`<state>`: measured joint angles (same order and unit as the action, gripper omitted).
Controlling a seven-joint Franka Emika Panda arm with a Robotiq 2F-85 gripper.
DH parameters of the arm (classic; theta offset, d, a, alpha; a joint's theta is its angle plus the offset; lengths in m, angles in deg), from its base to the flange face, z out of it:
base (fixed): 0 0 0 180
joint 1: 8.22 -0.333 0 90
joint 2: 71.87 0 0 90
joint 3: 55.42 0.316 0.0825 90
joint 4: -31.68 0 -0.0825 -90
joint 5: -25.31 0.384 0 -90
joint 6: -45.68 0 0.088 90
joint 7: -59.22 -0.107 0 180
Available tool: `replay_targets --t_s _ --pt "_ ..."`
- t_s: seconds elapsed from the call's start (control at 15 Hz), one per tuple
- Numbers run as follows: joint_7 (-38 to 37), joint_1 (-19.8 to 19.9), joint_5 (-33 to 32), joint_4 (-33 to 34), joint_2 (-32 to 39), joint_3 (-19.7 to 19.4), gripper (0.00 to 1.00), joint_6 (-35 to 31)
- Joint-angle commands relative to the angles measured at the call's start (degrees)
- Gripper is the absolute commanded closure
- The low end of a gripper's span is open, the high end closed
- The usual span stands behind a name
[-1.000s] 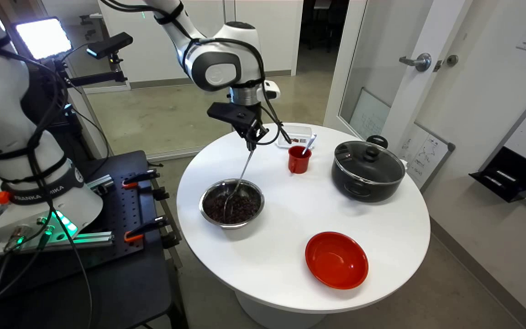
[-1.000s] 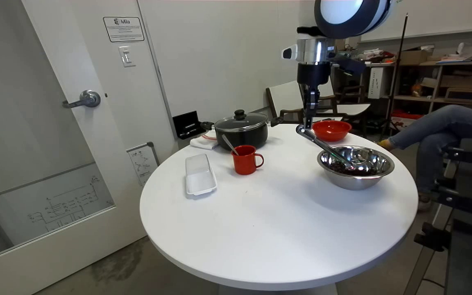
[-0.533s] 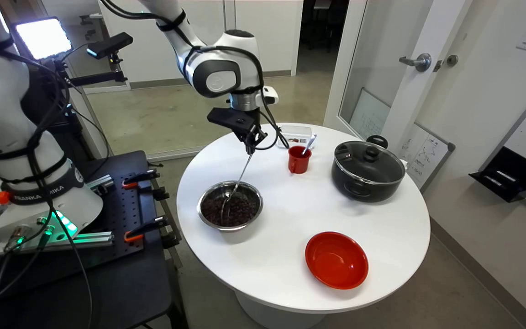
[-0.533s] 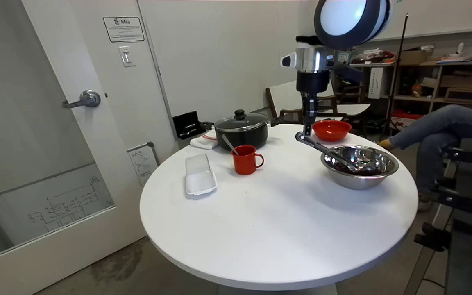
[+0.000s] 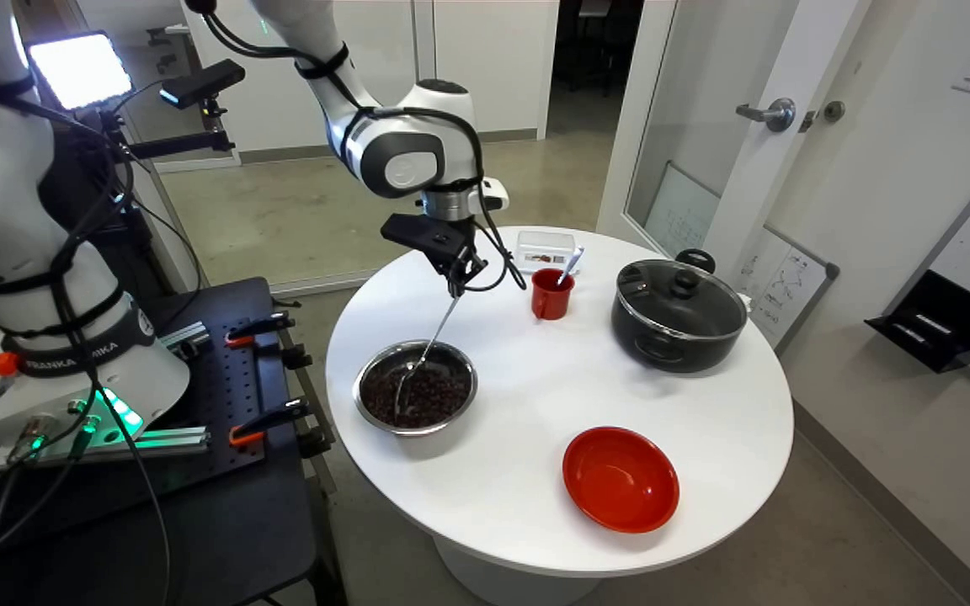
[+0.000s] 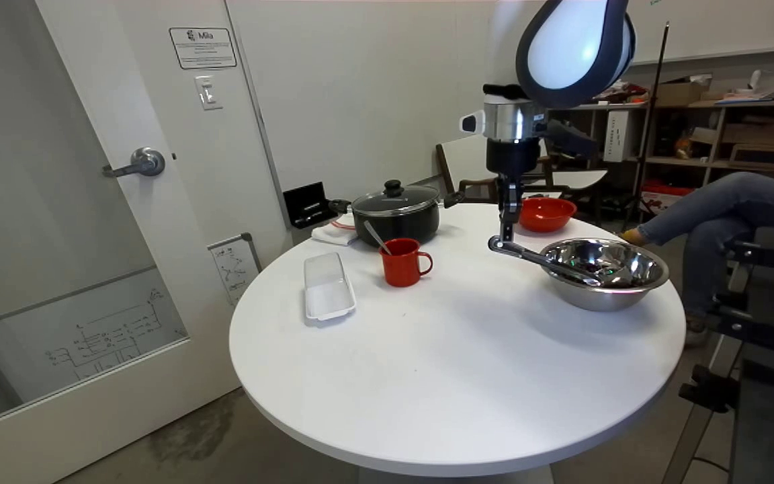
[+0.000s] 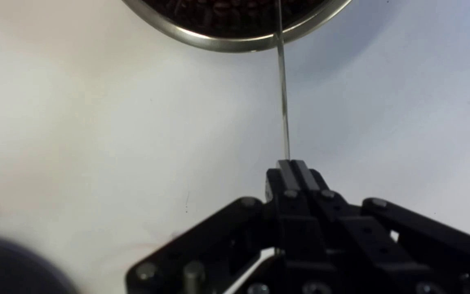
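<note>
1. Steel catches my eye: a long spoon (image 6: 540,259) slants from the robot's gripper (image 7: 291,162) down into a metal bowl (image 6: 602,300) of what look like dark beans (image 5: 430,397).
2. The jaws are drawn narrow, pinching the spoon near the top of its handle; in the wrist view its thin edge runs straight out from between them.
3. As for how far things have got, I'd judge it well under way: the spoon is gripped, and its far end is already down among the beans. Not yet done: the spoon isn't clear of the bowl, nor let go.
4. The bowl stands upright near the edge of the round white table (image 6: 387,390). Well apart from it are a red cup (image 6: 400,267) with a utensil (image 6: 375,236) leaning in it and a lidded black pot (image 5: 687,355).
5. The spoon's scooping end is hard to make out, so I can't tell whether it carries any beans, nor whether the handle rests on the rim.
6. The wrist view cuts off most of the bowl, and I can't name the dark blurred shape (image 7: 16,269) in its corner. In an exterior view, a seated person (image 6: 716,218) shows only as legs.
</note>
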<state>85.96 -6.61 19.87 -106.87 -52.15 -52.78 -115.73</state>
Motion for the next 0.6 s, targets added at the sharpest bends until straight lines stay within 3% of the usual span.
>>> replay_targets --t_s 0.0,0.53 --pt "-2.62 -0.21 -2.70 0.93 1.23 0.00 0.99 -0.95" --pt "-4.11 -0.55 -4.38 1.63 2.09 -0.47 0.99 -0.47"
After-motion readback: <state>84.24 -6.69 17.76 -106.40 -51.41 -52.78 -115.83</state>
